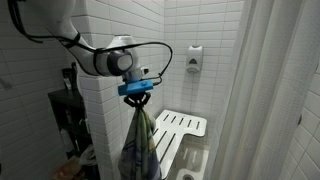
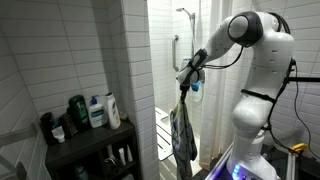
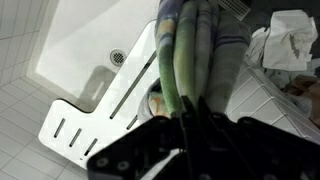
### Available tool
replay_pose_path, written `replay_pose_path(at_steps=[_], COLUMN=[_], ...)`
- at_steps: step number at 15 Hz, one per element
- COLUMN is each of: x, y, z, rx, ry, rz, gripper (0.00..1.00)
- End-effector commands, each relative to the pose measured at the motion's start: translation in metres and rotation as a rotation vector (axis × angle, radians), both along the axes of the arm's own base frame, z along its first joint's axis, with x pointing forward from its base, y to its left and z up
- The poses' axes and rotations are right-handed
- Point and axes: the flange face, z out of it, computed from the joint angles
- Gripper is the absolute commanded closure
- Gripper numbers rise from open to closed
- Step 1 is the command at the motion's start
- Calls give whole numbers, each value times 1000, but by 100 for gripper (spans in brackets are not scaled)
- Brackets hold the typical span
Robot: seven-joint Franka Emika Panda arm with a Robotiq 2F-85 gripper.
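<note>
White tiled wall (image 1: 100, 120) is the biggest thing, standing just beside the pincer and running floor to ceiling. The white robot arm (image 2: 255, 60) is bent and reaches into the shower stall, with the pincer (image 1: 138, 93) at its end pointing down. A pale curtain (image 1: 270, 90) hangs well apart from the pincer on the right of the stall in both outside views.

The white slatted shower seat (image 1: 181, 125) is folded out flat, lower than the pincer and off to one side. The wrist view shows its slots below the pincer.

The cloth (image 1: 140, 148), striped green, blue and grey, hangs straight down from the pincer, bunched at the top and wider below. The pincer is pressed together, pinching the top of the cloth. In the wrist view the folds run away from the dark fingers. The cloth's lower end is near the tiled wall's corner; contact cannot be told.

A dark shelf (image 2: 75, 140) sits lower than the pincer and well apart, beyond the tiled wall. Bottles (image 2: 98, 110) stand on it, white, blue and dark. A soap dispenser (image 1: 194, 58) is on the back wall, higher than the pincer and apart from it. The drain (image 3: 118, 57) is in the floor far below the pincer, past the seat's edge.
</note>
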Motion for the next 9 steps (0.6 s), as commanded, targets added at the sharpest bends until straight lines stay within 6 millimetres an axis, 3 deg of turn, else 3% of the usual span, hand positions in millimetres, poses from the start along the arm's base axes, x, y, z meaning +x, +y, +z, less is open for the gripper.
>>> replay_pose_path(at_steps=[1, 5, 9], x=[18, 38, 60], y=[-7, -29, -61], z=[-5, -33, -74], rx=[-25, -29, -40], ry=[-32, -37, 5], rz=[1, -7, -27], gripper=[98, 98, 98])
